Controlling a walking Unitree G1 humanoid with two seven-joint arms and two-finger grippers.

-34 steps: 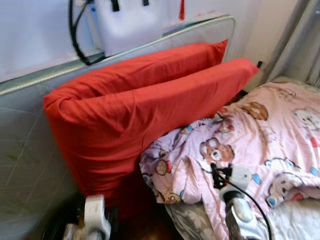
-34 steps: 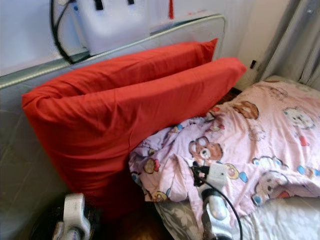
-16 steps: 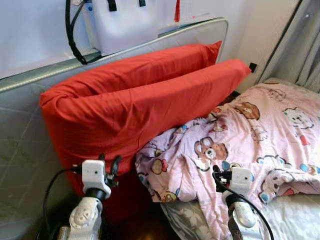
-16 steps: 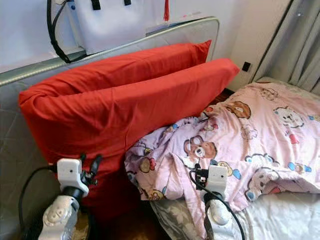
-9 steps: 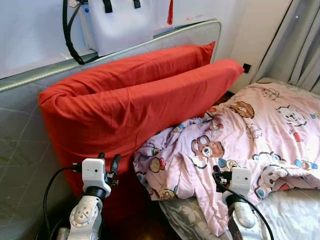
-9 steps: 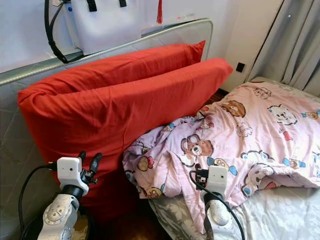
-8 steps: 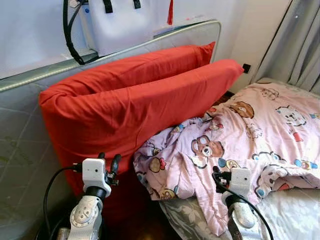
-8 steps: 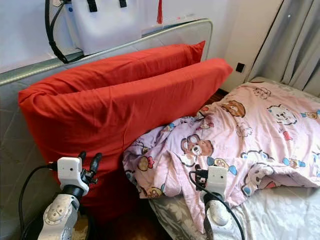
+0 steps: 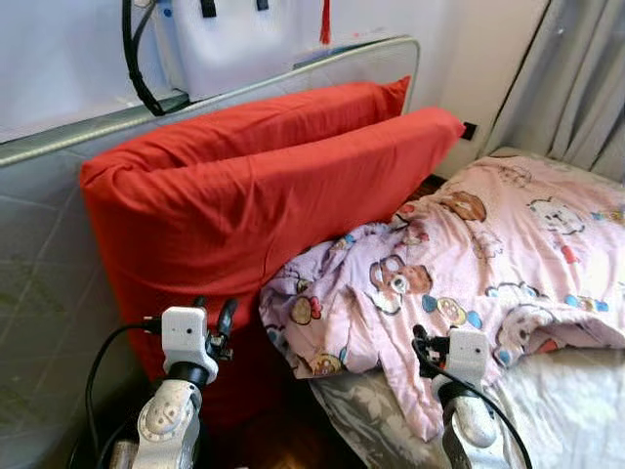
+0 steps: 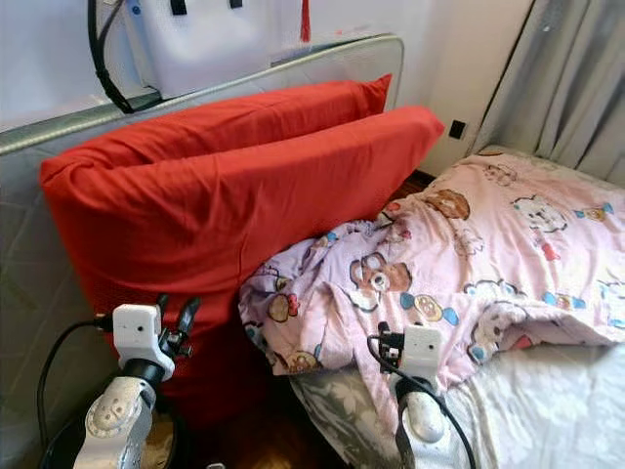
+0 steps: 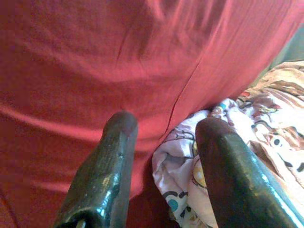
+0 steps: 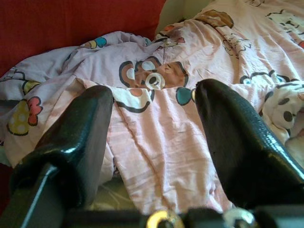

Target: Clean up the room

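Looking from the head, left eye: one red folded cushion leans against a grey quilted headboard point(image 9: 44, 283); a white bag point(image 9: 234, 39) with a black strap sits on top of it.
Blanket: the pink bear-print blanket point(image 9: 459, 264) lies rumpled across the bed point(image 9: 566, 410), its near corner bunched just beside the cushion's lower edge and drooping over the mattress side.
Curtain: grey curtain point(image 9: 581, 78) hangs at far right.
Right eye view: left gripper point(image 10: 174, 315) raised low in front of the red cushion, fingers apart, holding nothing; right gripper point(image 10: 391, 344) raised just before the blanket's hanging edge.
Left wrist view: both black fingers point(image 11: 107, 171) spread wide, empty; red cushion cloth fills the space beyond them, with the blanket's bunched corner near one fingertip, not touching.
Right wrist view: fingers point(image 12: 76, 137) released and wide apart; the blanket lies between and beyond them, bear face centred, red cushion behind. Contact with the cloth cannot be told.
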